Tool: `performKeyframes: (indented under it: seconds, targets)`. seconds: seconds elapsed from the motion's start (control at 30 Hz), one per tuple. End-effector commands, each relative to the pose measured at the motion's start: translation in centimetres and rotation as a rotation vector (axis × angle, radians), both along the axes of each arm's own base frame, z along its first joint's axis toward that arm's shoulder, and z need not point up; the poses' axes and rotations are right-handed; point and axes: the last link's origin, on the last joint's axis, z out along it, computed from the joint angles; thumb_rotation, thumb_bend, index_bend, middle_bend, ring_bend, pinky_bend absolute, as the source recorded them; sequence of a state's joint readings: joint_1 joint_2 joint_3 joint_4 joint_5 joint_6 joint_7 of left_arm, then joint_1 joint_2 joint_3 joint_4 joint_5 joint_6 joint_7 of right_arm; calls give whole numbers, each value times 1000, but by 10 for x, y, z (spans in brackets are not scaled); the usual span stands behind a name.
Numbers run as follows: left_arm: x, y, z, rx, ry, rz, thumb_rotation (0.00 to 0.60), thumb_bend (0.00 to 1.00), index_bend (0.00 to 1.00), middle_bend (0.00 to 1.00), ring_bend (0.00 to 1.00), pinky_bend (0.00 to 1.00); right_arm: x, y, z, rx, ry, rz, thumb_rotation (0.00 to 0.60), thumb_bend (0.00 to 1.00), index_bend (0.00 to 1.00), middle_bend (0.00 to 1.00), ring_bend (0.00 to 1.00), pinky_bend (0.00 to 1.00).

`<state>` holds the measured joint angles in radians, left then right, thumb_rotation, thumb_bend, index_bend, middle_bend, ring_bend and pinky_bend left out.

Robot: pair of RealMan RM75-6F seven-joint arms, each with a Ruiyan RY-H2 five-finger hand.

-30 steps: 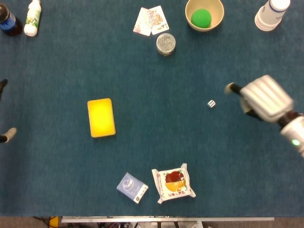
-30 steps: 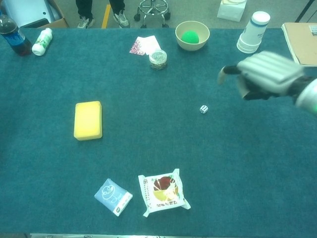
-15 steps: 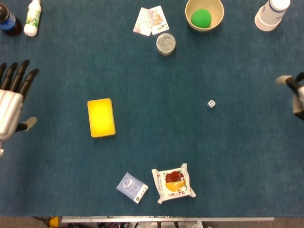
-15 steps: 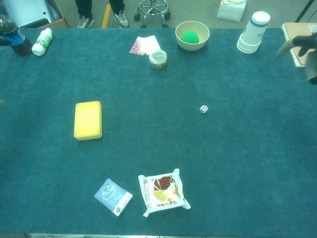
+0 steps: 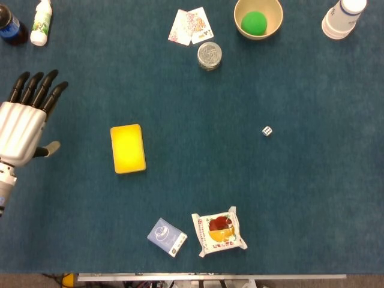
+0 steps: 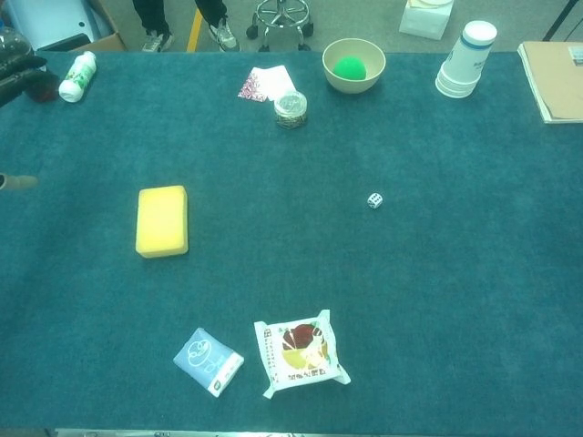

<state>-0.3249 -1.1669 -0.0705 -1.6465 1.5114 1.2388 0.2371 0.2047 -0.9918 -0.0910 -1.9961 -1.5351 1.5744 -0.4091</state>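
The left hand [image 5: 24,123] hovers over the table's left edge with its fingers spread and straight, pointing toward about one o'clock in the head view, the thumb sticking out to the side; it holds nothing. In the chest view only its dark fingertips [image 6: 20,68] and the thumb tip show at the left border. The right hand is in neither view.

The nearest thing to the left hand is the yellow sponge [image 5: 128,149], which lies at about four o'clock from the palm, near but clearly apart, with bare blue table [image 5: 78,198] between them. The sponge rests flat, its long axis running nearly twelve to six, tipped a touch toward eleven, so its long left side faces the hand. As the only hand in sight, the left one is the nearer to it.

Farther out, at about four o'clock from the hand, sit a small blue box [image 5: 167,237] and just beside it a snack packet [image 5: 219,231]. A die [image 5: 267,130] lies well apart at three o'clock. At twelve o'clock from the hand, in the far left corner, stand a white bottle [image 5: 41,21] and a dark bottle [image 5: 10,26].
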Motion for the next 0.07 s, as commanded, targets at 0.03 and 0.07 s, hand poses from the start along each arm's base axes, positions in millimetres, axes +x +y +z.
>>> performKeyframes:
  seconds: [0.03, 0.07]
  targets:
    - [-2, -2, -1, -2, 2, 8, 600, 0, 80, 0, 0, 42, -5, -2, -2, 12, -11, -14, 600, 980, 312, 448, 343, 687]
    - [-2, -3, -1, -1, 3, 11, 600, 0, 80, 0, 0, 42, -7, -3, -4, 19, -15, -19, 600, 980, 312, 448, 343, 687]
